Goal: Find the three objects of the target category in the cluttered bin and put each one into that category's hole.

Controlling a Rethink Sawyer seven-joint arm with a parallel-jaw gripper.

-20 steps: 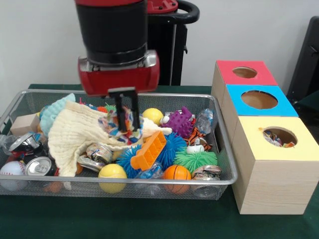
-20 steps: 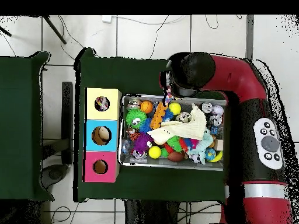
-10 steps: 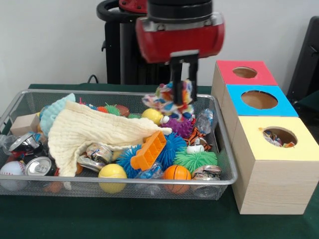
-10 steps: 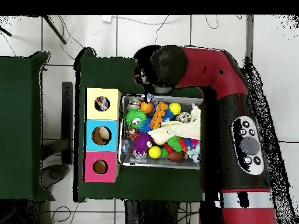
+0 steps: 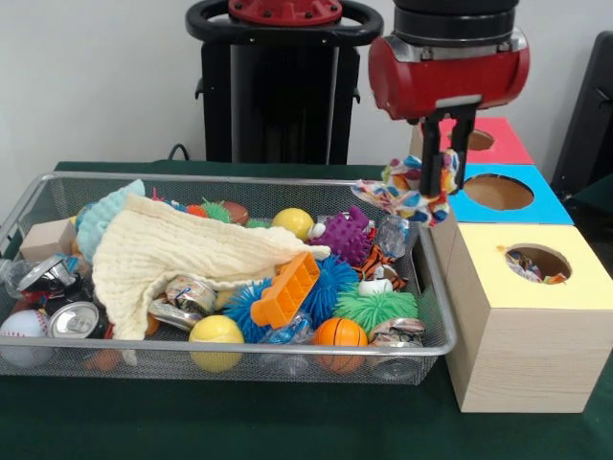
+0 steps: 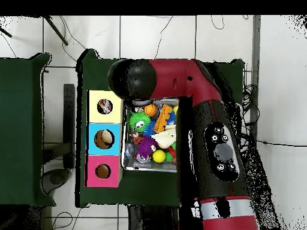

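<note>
A printed cloth bundle (image 5: 407, 190) is pinched in the gripper (image 5: 439, 187) above the bin's (image 5: 433, 287) box-side rim; the yellow-topped box's hole (image 5: 537, 264) is placed nearer the worktop's camera-side edge.

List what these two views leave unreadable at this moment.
- Overhead view: the arm covers the gripper, its cloth bundle and much of the wire bin.
- Front view: the cloth bundle hides the fingertips of the gripper.
- Both views: what lies in the yellow box's hole is too small to identify.
</note>
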